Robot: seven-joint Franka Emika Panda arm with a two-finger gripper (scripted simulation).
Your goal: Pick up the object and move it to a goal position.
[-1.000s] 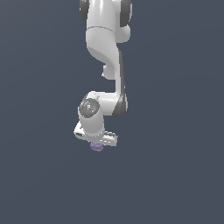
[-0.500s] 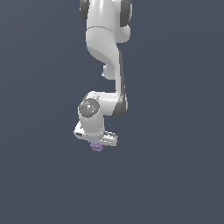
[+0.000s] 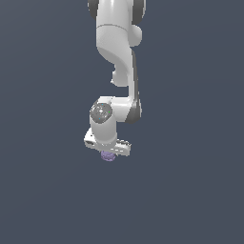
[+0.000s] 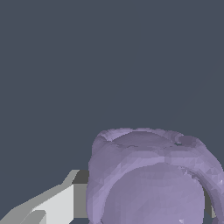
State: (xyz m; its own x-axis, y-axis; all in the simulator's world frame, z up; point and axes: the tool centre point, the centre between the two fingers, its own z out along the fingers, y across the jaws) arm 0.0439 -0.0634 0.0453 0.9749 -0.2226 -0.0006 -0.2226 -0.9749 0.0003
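Observation:
The object is a small pale purple lumpy blob. In the exterior view it sits right under the white gripper, mostly hidden by the hand. In the wrist view the object fills the near part of the picture, a rounded hollow shape. One white and grey finger presses against its side; the other finger is hidden behind it. The gripper is shut on the object.
The white arm comes down from the top of the exterior view. A plain dark grey-blue surface lies all around. No other objects show.

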